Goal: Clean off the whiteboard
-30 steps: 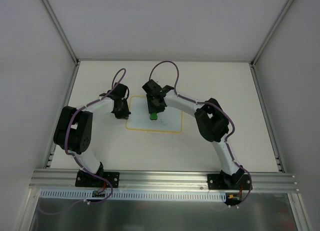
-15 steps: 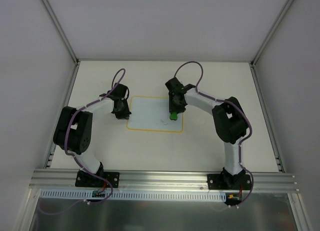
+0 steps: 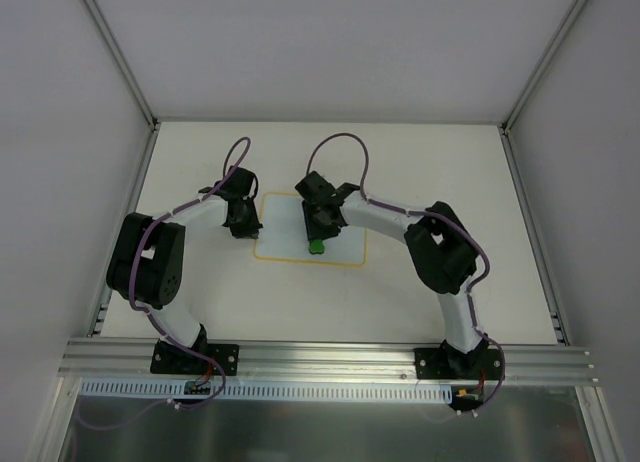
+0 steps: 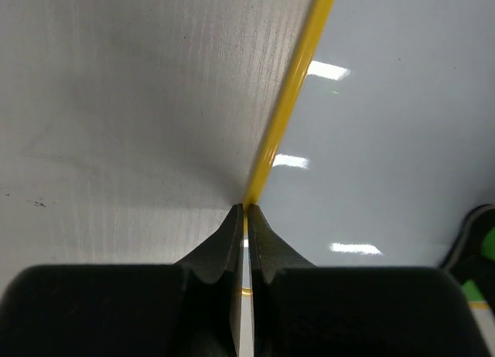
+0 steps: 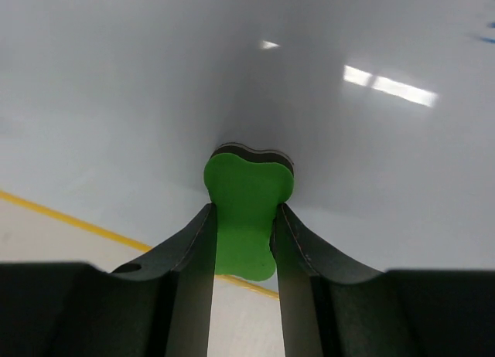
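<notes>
The whiteboard, white with a thin yellow rim, lies flat at the table's middle. My left gripper is shut on the board's left yellow rim and pins it. My right gripper is shut on the green eraser and presses it on the board's face near the front rim; the eraser also shows in the top view. In the right wrist view the face looks plain, with a small blue mark at the far right edge.
The cream tabletop is walled by white panels on three sides. An aluminium rail carrying both arm bases runs along the near edge. The right arm's elbow stands right of the board.
My right gripper swept the eraser from the board's middle to its right edge, then back left and nearer the front rim. The left gripper has not moved.
</notes>
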Robot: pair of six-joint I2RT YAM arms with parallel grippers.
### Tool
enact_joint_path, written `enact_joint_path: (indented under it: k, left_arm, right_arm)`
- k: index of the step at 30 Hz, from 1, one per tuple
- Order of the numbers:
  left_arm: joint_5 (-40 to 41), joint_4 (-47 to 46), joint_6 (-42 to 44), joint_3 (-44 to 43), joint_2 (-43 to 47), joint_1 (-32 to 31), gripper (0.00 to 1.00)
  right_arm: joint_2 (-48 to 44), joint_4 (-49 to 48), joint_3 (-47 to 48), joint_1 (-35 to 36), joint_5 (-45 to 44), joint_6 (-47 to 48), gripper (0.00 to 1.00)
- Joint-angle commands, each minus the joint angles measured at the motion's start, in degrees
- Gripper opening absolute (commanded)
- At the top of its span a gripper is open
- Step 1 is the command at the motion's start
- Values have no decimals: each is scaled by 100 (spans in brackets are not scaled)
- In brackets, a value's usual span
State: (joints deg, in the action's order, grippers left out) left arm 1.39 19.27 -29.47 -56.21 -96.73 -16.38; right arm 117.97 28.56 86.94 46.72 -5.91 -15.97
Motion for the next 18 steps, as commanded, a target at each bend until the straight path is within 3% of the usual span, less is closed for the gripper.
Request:
enact_joint_path:
  k: [1, 7, 18]
  left_arm:
    - [-104, 262, -85, 206, 49, 30, 0]
    - [-60, 270, -85, 242, 128, 30, 0]
    - [-51, 262, -85, 303, 181, 30, 0]
  right_arm:
    - [560, 1, 367, 486, 504, -213, 0]
    - [324, 18, 96, 400, -180, -363, 0]
    - [-696, 54, -1319, -901, -419, -680, 0]
